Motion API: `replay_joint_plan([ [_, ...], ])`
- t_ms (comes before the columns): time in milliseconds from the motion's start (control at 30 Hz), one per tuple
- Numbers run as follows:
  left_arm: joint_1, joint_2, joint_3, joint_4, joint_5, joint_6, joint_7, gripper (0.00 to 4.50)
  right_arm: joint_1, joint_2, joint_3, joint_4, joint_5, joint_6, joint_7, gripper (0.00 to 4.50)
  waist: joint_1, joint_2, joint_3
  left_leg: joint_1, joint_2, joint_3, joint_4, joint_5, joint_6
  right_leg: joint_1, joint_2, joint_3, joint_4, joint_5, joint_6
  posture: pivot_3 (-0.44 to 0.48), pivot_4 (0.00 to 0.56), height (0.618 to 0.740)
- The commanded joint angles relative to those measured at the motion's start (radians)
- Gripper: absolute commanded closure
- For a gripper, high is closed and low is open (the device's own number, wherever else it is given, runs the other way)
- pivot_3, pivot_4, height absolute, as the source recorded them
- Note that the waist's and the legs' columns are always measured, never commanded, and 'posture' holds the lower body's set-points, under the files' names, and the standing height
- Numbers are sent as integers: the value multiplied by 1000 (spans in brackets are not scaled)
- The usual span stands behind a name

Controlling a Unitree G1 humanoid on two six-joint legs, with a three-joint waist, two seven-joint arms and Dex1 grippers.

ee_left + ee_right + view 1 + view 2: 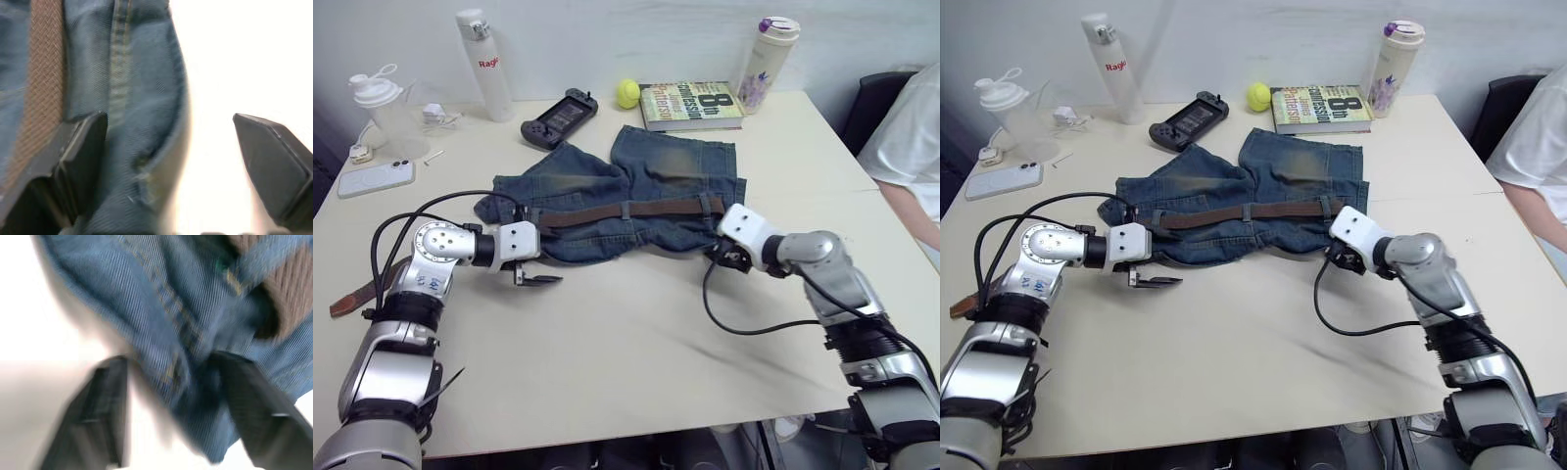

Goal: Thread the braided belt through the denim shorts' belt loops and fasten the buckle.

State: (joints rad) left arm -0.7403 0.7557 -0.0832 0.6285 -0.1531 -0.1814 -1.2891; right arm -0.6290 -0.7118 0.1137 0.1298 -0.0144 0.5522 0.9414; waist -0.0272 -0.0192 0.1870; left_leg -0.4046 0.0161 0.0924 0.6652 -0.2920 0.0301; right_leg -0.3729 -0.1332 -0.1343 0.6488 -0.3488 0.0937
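Belt [636, 210] lies threaded across the shorts [607, 196]. My left end effector [540, 279] gapes released beside the hem; right end effector [724, 257] straddles denim, unclenched. Next, fasten the buckle.

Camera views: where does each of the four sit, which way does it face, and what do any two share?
Left eye and right eye views: on the head, looking forward and down over the table; both arms show, with the denim shorts and braided belt.
Left wrist view: on the left wrist, along the open left pincer at the shorts' edge.
Right wrist view: on the right wrist, along the open right pincer straddling a denim fold.
Shared: both wrist views show the denim and the belt's brown weave.
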Motion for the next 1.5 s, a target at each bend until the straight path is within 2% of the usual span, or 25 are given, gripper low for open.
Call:
replay_joint_plan([
  [33, -14, 58, 86, -148, -142, 272, -61, 0, -59, -42, -83, -62, 93, 82, 49, 56, -1, 0, 1, -2, 0, 0, 1, 1, 0, -2, 0, 0, 2, 0, 0, 0, 150, 740],
  [100, -73, 66, 112, -43, -151, 332, -70, 0, -158, -21, -124, 17, 130, 166, 18, 56, -1, 1, 1, 1, 0, 1, 0, 1, 0, -1, 1, 1, 2, 0, 0, 0, 150, 740],
  [233, -238, 30, 141, 266, -110, 362, 29, 0, -370, 95, -172, 315, 147, 223, -120, 56, -2, 1, 1, 2, -1, 3, -1, 3, -1, -3, 2, -1, 6, 0, 0, 0, 150, 740],
  [367, -330, -9, 130, 484, -46, 337, 126, 0, -484, 183, -150, 586, 130, 126, -141, 56, -1, 1, 1, 0, -2, 2, -3, 3, 0, -4, 1, -1, 5, 0, 0, 0, 150, 740],
  [533, -373, -45, 135, 594, -9, 341, 139, 0, -545, 233, -136, 793, 124, 44, -111, 56, -2, 0, 1, -3, -4, 1, -3, 2, 1, -6, 1, -2, 5, 1, 2, 0, 150, 740],
  [700, -379, -64, 143, 640, 16, 357, 152, 0, -557, 247, -133, 864, 131, 15, -81, 56, -6, 0, 2, -2, -4, 2, -2, 2, 1, -6, 1, -2, 5, 1, 3, 0, 150, 740],
  [833, -384, -87, 158, 664, 31, 359, 241, 0, -557, 252, -132, 894, 128, -10, -75, 56, -7, 0, 2, -2, -3, 2, -2, 3, 1, -6, 1, -1, 5, 1, 3, 0, 150, 740],
  [933, -377, -96, 142, 674, 70, 356, 283, 0, -557, 257, -128, 910, 121, -27, -77, 926, -7, 0, 2, -2, -3, 2, -2, 2, 1, -6, 1, -1, 5, 1, 3, 0, 150, 740],
  [967, -372, -101, 140, 679, 83, 356, 316, 0, -556, 259, -127, 912, 120, -30, -76, 1500, -7, 0, 2, -2, -3, 2, -2, 2, 1, -6, 1, -1, 5, 1, 3, 0, 150, 740],
  [1133, -382, -132, 210, 691, 43, 382, 372, 0, -544, 268, -123, 895, 117, -47, -87, 3683, -7, 0, 1, -1, -3, 2, -1, 3, 0, -6, 1, -1, 7, 1, 3, 0, 150, 740],
  [1167, -381, -133, 212, 685, 43, 377, 336, 254, -540, 269, -123, 882, 119, -46, -85, 4058, -7, 0, 1, -1, -3, 2, -1, 3, 0, -6, 1, 0, 7, 1, 3, 0, 150, 740],
  [1267, -373, -132, 203, 673, 62, 364, 268, 1162, -525, 266, -114, 845, 113, -46, -80, 4080, -7, 0, 1, -1, -3, 2, -1, 3, 0, -6, 1, 0, 7, 1, 3, 0, 150, 740],
  [1400, -360, -129, 181, 662, 90, 332, 221, 2957, -504, 262, -120, 791, 122, -24, -71, 4080, -7, 0, 1, -1, -3, 2, -1, 3, 0, -6, 1, -1, 7, 1, 3, 0, 150, 740],
  [1433, -360, -128, 183, 661, 90, 328, 216, 3241, -496, 262, -124, 774, 128, -14, -68, 4080, -7, 0, 2, -1, -3, 2, -1, 3, 0, -6, 1, -1, 7, 1, 3, 0, 150, 740],
  [1500, -361, -128, 191, 659, 88, 316, 211, 3265, -479, 262, -129, 737, 137, 0, -64, 4080, -7, 0, 1, -1, -3, 2, -1, 3, 0, -6, 1, -1, 7, 1, 3, 0, 150, 740],
])
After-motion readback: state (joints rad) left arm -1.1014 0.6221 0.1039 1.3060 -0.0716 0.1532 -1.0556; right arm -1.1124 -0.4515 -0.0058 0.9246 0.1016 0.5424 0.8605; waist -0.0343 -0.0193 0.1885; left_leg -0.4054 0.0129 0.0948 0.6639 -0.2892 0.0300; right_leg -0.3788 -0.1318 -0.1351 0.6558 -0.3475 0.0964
